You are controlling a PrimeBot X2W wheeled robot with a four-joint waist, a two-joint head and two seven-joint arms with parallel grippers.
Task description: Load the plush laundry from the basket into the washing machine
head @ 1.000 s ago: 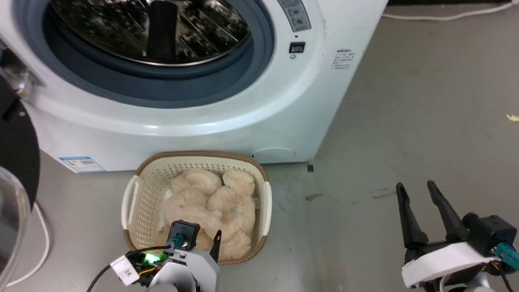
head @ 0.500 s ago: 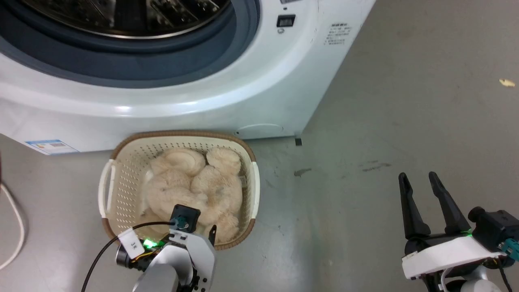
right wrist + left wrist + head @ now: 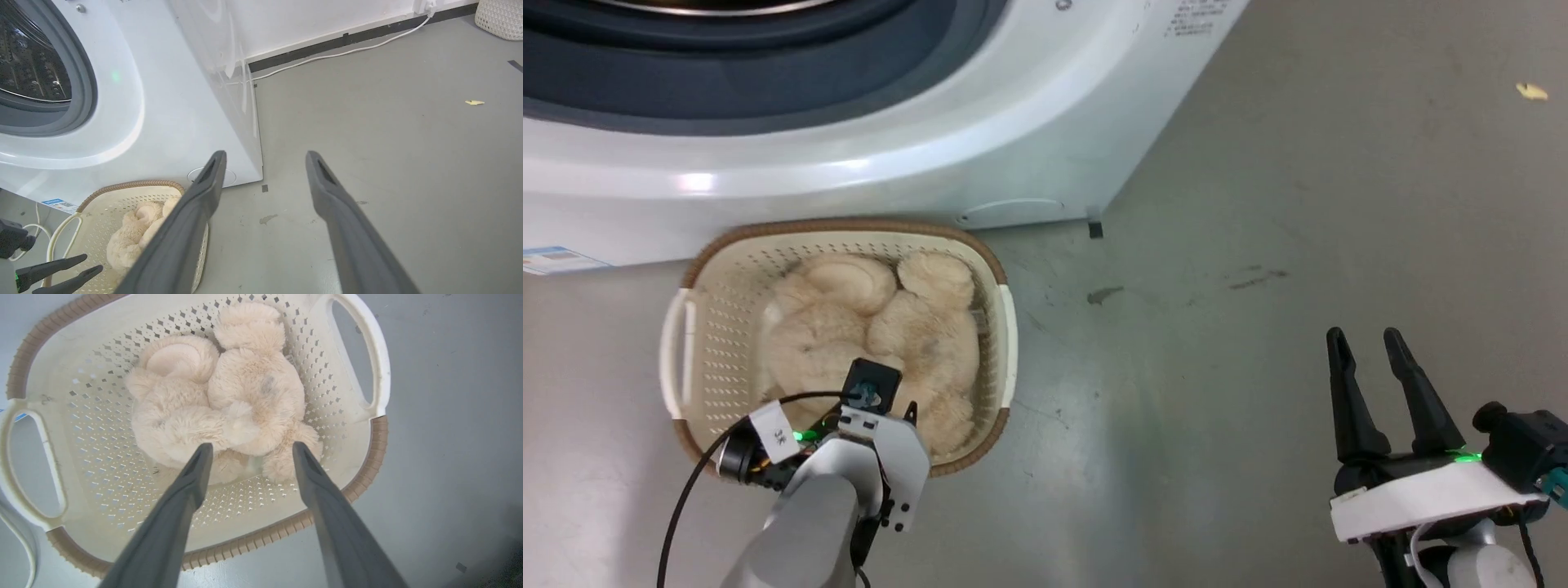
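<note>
My left gripper [image 3: 252, 446] is hanging over the near end of the basket [image 3: 355, 486]. Both its fingers are spread wide and gripping nothing. The tips are sitting close over the plush laundry [image 3: 245, 388], but I can't tell whether they're touching it.

Count: one plush bundle with several rounded lobes, lying inside the one basket and covering most of its bottom. The basket is sitting on the grey floor [image 3: 1217, 245], close up against the front base of the one washing machine [image 3: 931, 163]. Its two white side handles [image 3: 369, 363] are showing, one on each side.

The washer's grey seal ring [image 3: 88, 81] and steel drum [image 3: 28, 73] are showing in my right wrist view.

My right gripper [image 3: 1362, 335] is hovering well to the right of the basket, above the floor. Its two fingers are parted and holding nothing.

I'm also seeing one white cable [image 3: 347, 51] running along the wall, one yellow scrap [image 3: 474, 102] lying on the floor, and one woven bin [image 3: 500, 16] in the far corner.
</note>
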